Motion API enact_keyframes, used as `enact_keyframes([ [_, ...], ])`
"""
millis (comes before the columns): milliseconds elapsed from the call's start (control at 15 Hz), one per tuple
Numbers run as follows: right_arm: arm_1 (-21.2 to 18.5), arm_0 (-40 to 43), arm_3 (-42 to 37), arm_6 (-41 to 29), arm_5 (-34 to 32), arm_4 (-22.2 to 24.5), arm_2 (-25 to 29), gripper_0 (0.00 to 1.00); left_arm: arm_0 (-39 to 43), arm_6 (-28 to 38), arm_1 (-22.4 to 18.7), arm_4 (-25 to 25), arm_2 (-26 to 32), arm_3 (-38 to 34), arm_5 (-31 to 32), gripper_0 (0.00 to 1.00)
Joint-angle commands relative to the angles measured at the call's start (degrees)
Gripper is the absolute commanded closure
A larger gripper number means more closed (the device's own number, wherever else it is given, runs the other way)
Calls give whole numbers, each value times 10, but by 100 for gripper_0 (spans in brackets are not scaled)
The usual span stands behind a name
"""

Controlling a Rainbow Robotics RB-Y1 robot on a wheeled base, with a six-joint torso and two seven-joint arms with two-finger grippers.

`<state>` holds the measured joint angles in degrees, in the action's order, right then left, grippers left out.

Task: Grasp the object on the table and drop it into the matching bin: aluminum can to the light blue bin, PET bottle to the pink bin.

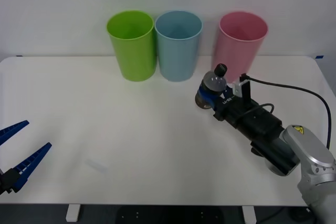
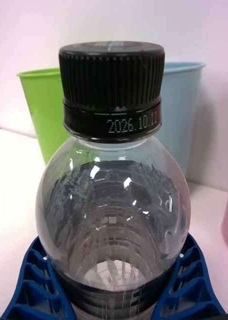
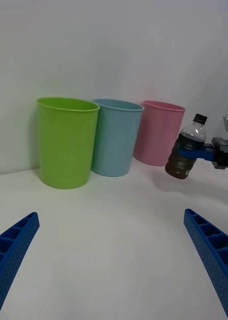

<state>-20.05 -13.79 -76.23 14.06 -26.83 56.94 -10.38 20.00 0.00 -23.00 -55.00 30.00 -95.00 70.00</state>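
Blue ribbed fingers of the right gripper (image 1: 210,96) are clamped around the waist of the PET bottle (image 1: 212,86), one finger on each side of its body, as the right wrist view shows (image 2: 111,200). The bottle is held clear of the table (image 1: 105,129), tilted with its black cap toward about one o'clock and its dark brown lower body hanging below the fingers; the left wrist view shows it off the white surface (image 3: 186,148). In the front view the bottle sits at about seven o'clock from the pink bin (image 1: 240,43), in front of it and lower than its rim, and at about four o'clock from the light blue bin (image 1: 178,45). A lime green bin (image 1: 132,45) stands just beside the light blue one, at its nine o'clock. All three bins line the far edge of the table. The left gripper (image 1: 16,153) hangs at the table's near left corner, its fingers spread wide apart and holding nothing, well away from the bottle.
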Motion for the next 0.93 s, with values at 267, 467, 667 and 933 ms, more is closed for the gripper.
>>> enact_keyframes([
  [267,-54,32,-81,-78,-19,-27,27,100,0,0,0,0,0,0,0,0],
  [467,-72,46,-125,-135,-30,-25,55,100,0,0,0,0,0,0,0,0],
  [667,-74,46,-161,-207,-50,-10,95,100,0,0,0,0,0,0,0,0],
  [933,-83,37,-195,-285,-52,5,123,100,0,0,0,0,0,0,0,0],
])
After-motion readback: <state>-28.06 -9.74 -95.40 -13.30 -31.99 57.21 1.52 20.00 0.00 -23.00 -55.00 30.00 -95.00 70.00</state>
